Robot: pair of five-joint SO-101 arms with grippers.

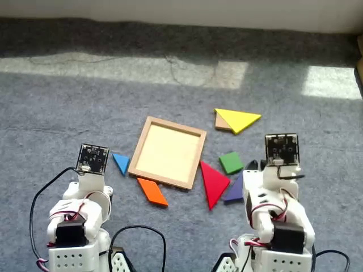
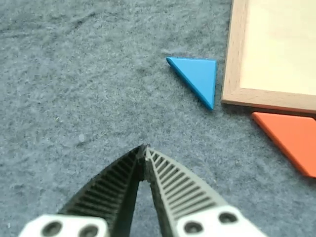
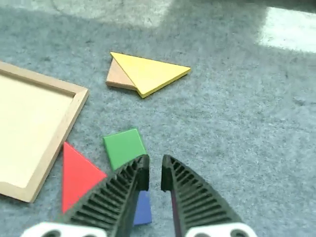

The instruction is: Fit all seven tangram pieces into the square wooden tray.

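On the grey table (image 1: 57, 113), flat tangram pieces (image 1: 214, 181) could be shoved, not lifted, by the closed left end effector (image 2: 144, 150) or barely parted right end effector (image 3: 154, 170)

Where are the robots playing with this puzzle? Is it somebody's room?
Probably an indoor room, maybe a home or workshop. Everything sits on a grey carpet-like surface, a pale wall runs along its far edge, and sunlight patches fall across it as if through a window.
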